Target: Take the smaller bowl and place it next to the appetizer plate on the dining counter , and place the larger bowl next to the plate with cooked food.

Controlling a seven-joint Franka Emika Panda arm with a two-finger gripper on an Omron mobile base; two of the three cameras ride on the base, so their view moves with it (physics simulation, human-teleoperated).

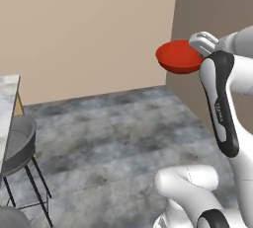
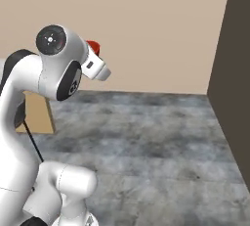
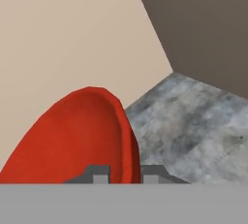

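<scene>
A plain beige wall (image 1: pixel 84 29) and a darker brown wall (image 1: pixel 212 5) meet in a corner ahead of you, over a mottled grey stone floor (image 1: pixel 113 128). At the far left edge of the left base view you have a sliver of the dining counter (image 1: pixel 7 108), its marble top seen edge on, with a round grey stool (image 1: pixel 20 143) on thin black legs tucked against it.

The smaller bowl (image 1: pixel 179 57) is up in the air, well above the floor and well apart from that counter, to the right of it near the corner. The gripper (image 3: pixel 124 174) is closed narrowly on the bowl's rim: in the hand view one finger tip sits inside the red wall and the other outside it (the bowl tips on edge there, because the hand is rolled). In the right base view just a scrap of red peeks out behind the arm's wrist.

So, as a judgement: you have the red bowl lifted and in carry, but not yet placed. What is left is bringing it to the counter and setting it down, then the whole second half with the other bowl.
</scene>
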